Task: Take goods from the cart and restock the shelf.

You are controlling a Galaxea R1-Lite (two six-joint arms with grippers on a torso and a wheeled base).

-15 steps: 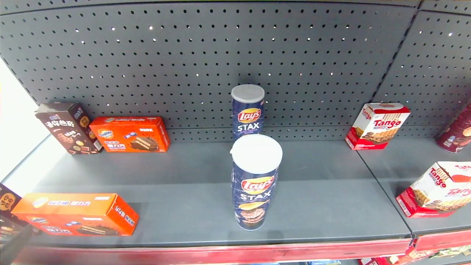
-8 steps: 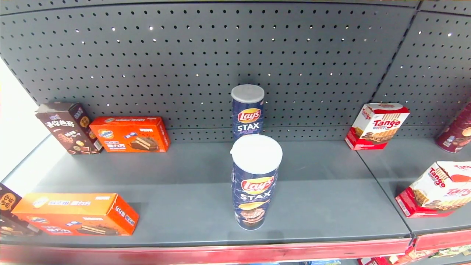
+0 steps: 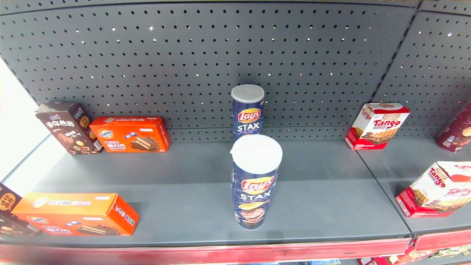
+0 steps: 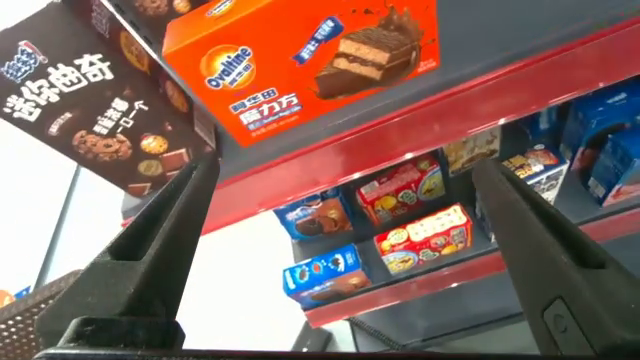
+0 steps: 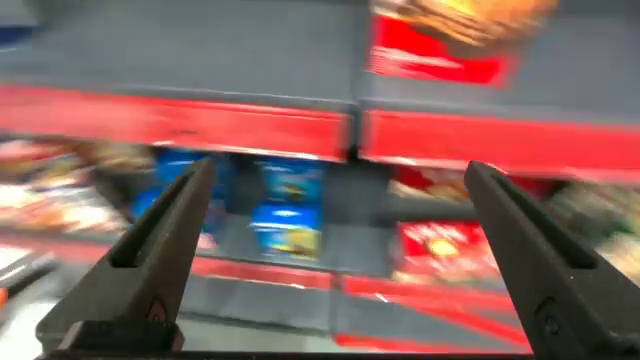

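Grey shelf (image 3: 176, 191) carries orange box (image 4: 300, 60), apart from spread left jaws

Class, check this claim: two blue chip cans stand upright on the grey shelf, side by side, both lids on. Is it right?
One slip: the head view shows the front can and the rear can one behind the other, not side by side. Both do stand upright on the grey shelf, lids on.

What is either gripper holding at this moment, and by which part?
Nothing is held: the left gripper and the right gripper both stand open, with no item between them.
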